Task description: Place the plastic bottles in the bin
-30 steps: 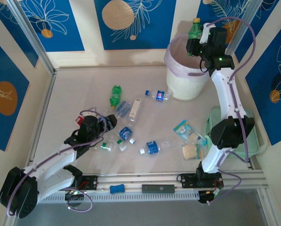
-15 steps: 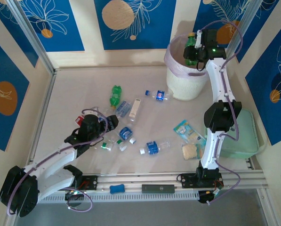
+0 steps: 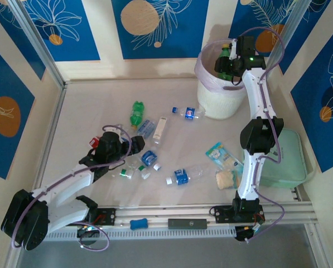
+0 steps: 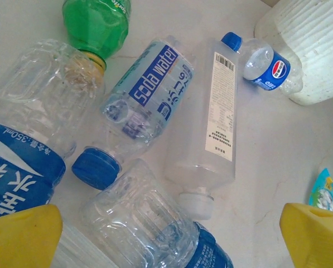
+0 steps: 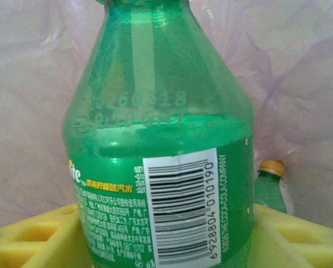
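Note:
My right gripper (image 3: pixel 228 62) hangs over the mouth of the bin (image 3: pixel 213 99), a white bucket with a lilac liner (image 5: pixel 300 84). Its yellow pads are opening around an upright green bottle (image 5: pixel 160 167) with a barcode label. Another green bottle (image 5: pixel 270 190) with a yellow cap lies inside the bin. My left gripper (image 4: pixel 172 240) stands open low over the bottle cluster, a clear blue-labelled bottle (image 4: pixel 149 223) below its fingers (image 4: pixel 21 234). Around it lie a soda water bottle (image 4: pixel 146 95), a white-labelled clear bottle (image 4: pixel 216 123) and a green bottle (image 3: pixel 136 113).
A small blue-labelled bottle (image 3: pixel 189 113) lies by the bin's foot and another (image 3: pixel 183 175) mid-table. A snack packet (image 3: pixel 219 153) and a tan biscuit piece (image 3: pixel 225 180) sit beside the mint-green case (image 3: pixel 292 162) on the right.
The right arm lowered the green bottle toward the bin's mouth. The left gripper crept a little toward the bottle cluster, still open.

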### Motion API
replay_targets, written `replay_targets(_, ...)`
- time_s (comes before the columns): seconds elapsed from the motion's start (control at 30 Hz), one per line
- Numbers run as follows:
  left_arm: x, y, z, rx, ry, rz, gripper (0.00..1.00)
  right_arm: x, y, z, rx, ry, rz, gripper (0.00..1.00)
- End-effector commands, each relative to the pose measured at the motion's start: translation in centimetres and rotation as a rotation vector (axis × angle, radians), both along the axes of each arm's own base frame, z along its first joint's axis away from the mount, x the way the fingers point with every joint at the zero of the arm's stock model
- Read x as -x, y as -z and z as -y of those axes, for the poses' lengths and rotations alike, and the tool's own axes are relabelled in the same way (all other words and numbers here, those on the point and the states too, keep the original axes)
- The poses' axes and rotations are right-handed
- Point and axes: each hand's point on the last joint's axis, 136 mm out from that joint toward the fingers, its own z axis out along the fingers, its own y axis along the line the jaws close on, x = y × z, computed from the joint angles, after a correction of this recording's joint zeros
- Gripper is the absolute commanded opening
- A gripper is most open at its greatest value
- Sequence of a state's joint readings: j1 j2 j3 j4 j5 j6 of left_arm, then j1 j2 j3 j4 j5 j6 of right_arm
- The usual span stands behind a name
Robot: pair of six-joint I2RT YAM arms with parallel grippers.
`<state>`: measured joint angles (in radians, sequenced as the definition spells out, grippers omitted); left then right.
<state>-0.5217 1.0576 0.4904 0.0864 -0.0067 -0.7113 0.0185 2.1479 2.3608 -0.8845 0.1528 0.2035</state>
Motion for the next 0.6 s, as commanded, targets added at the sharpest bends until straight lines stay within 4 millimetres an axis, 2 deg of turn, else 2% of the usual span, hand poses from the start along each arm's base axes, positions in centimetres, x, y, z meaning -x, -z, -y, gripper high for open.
replay_targets(0.0, -0.3, -1.0, 0.3, 0.000, 0.023, 0.012, 1.00, 0.0, -2.6, -0.4, -0.017, -0.008, 0.055, 0.76)
replay_targets(0.1, -0.3, -1.1, 0.1, -0.015, 0.021, 0.013, 1.00, 0.5, -4.7, -0.7, 0.002, -0.008, 0.103, 0.82)
replay_targets(0.3, -0.4, -1.5, -0.7, -0.054, -0.006, 0.014, 1.00, 2.5, -9.5, -2.4, 0.061, -0.025, 0.233, 0.88)
replay_targets(0.47, -0.8, -2.0, -0.5, -0.084, 0.015, 0.023, 1.00, 5.6, -12.9, -5.0, 0.068, -0.082, 0.352, 0.94)
replay_targets(0.57, -1.1, -2.2, 0.3, -0.103, 0.062, 0.018, 1.00, 8.2, -13.3, -7.1, 0.042, -0.139, 0.387, 1.00)
